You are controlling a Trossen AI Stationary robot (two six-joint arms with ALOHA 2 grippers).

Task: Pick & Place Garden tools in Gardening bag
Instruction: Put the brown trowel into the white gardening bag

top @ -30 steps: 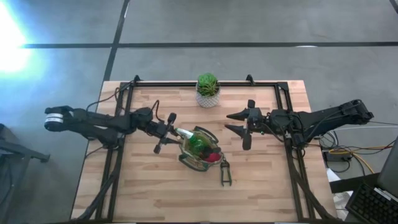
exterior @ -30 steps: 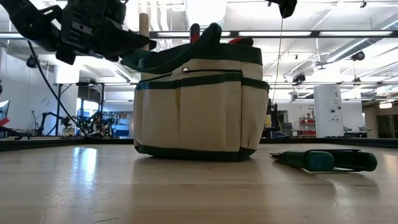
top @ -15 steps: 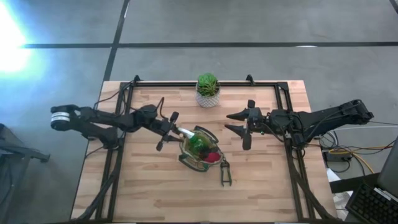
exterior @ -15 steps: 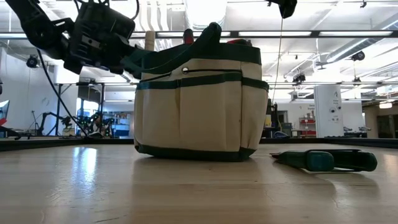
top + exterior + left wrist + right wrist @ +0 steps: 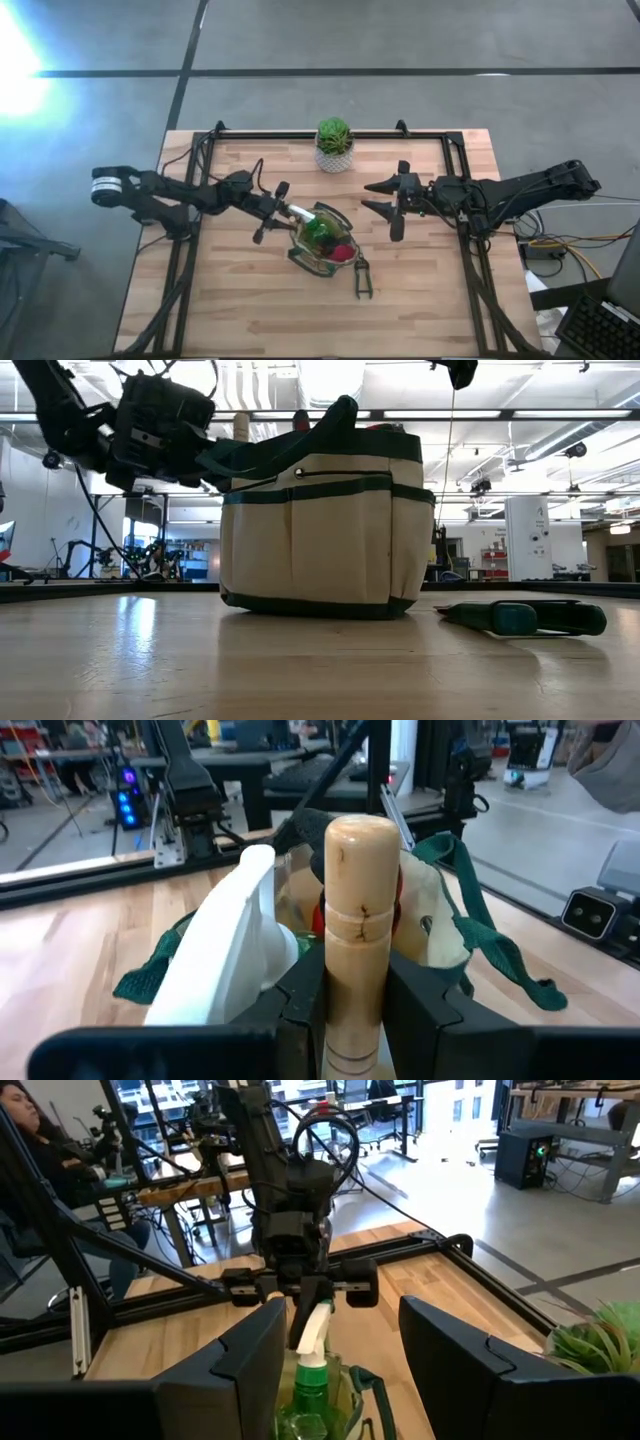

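The left pincer [image 5: 268, 212] grips a wooden-handled tool [image 5: 358, 920] at the gardening bag [image 5: 322, 239]'s rim; beside the bag, one pruner [image 5: 362, 280] remains on the tabletop [image 5: 230, 300]; the right pincer [image 5: 392, 203] waits, spread wide and empty.

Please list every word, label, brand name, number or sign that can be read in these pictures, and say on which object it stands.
None: no readable text appears in any view.
Gardening bag: plain fabric, no lettering visible.
Wooden handle in the left hand: only grain marks and grooves.
Green spray bottle: no label visible.
Screens and equipment in the room behind: too blurred to read.
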